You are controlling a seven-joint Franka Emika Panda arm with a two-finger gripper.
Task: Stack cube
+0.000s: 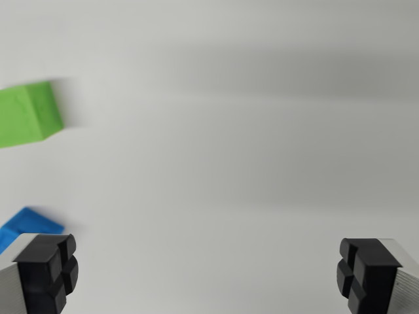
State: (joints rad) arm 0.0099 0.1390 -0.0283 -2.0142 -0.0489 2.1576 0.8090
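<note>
We see a plain white surface (222, 163) filling most of the wrist view, smooth and matte, with no edge, wall or window in sight. Soft grey bands of shadow cross it, one broad band near the top and a fainter one lower down. The light looks even and diffuse.

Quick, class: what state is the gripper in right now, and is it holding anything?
Gripper: open, jaws wide apart, holding nothing.

A green cube (27, 114) lies at the wrist view's left edge, apart from a partly hidden blue cube (25, 229) below.
</note>
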